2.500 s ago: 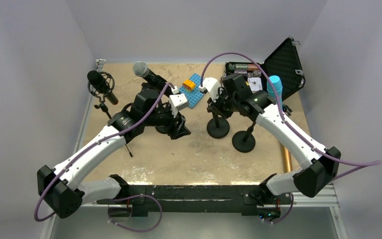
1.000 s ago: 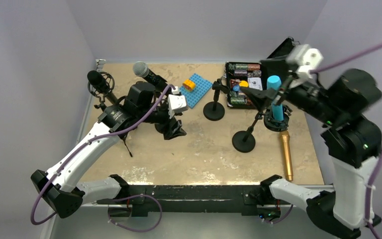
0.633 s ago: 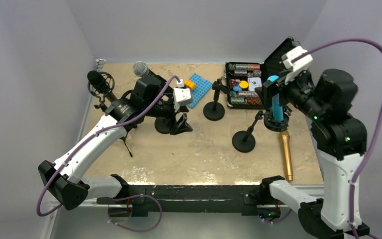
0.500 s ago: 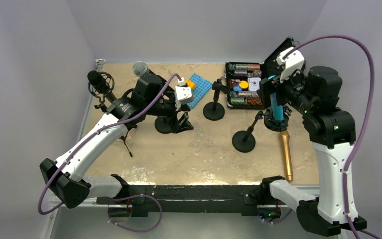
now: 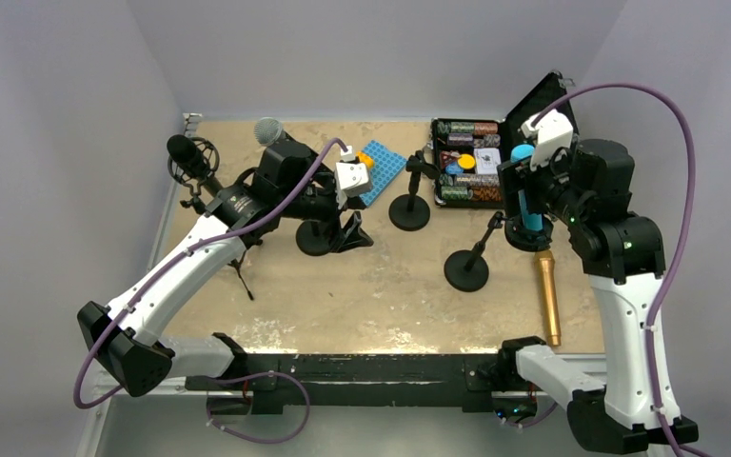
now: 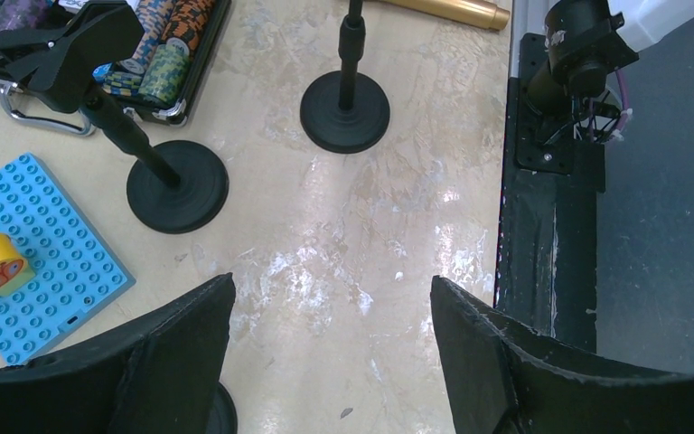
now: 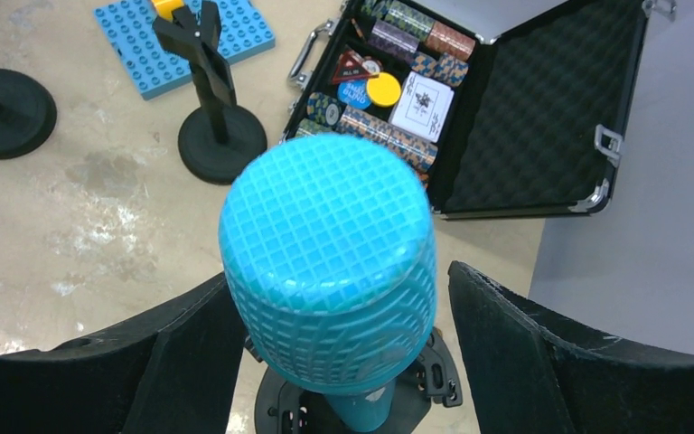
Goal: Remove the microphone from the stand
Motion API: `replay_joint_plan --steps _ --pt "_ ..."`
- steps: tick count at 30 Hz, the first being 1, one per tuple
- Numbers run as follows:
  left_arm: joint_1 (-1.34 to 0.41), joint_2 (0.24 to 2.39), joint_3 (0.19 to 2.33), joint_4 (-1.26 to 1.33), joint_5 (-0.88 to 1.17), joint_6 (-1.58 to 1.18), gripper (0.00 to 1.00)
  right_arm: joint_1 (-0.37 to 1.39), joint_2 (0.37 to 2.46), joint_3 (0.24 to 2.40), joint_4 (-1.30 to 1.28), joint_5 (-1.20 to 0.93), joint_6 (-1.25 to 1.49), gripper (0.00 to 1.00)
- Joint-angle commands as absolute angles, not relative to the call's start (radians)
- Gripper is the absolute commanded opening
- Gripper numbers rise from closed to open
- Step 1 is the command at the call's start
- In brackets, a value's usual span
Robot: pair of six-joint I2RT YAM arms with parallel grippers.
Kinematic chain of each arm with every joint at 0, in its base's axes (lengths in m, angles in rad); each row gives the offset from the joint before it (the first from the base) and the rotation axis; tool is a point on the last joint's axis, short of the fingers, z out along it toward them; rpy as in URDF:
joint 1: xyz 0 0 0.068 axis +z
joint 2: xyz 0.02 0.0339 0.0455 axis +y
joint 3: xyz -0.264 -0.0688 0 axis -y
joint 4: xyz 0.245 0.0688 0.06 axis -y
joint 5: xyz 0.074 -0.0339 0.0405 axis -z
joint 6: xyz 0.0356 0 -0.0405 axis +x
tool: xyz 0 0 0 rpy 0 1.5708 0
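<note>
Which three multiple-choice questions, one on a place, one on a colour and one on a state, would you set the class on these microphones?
1. Where does the gold microphone lie?
A) upright in a clip
B) flat on the table, on its right side
C) hanging off the edge

2. What colour is the microphone head between the fingers of the right gripper?
A) red
B) turquoise
C) black

3. How is the turquoise microphone placed?
A) lying flat
B) lifted clear
C) upright in its stand

Key:
1 B, the top view shows it flat on the table.
2 B, the right wrist view shows turquoise mesh.
3 C, its shaft runs down into the holder.
</note>
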State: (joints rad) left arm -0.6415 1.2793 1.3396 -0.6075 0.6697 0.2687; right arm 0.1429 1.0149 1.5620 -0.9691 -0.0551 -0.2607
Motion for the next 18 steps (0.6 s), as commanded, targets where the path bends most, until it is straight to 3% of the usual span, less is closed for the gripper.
replay_joint_plan --steps 1,7,15,18 --pt "-0.637 1.272 1.364 -0.570 0.689 0.255 0.83 0.138 0.980 1.521 -0.945 -0.069 -0.234 0.81" --pt "-0.637 1.284 1.365 -0.562 0.697 0.243 0.83 0.138 0.959 1.490 -0.936 -0.028 -0.230 0.81" --pt "-0.638 1.293 1.373 -0.553 0.708 0.232 0.84 0.123 0.938 1.433 -0.904 -0.017 -0.228 0.74" --pt "-0.637 1.293 1.374 -0.558 0.716 0.232 0.84 0.118 0.934 1.435 -0.905 -0.028 -0.232 0.67"
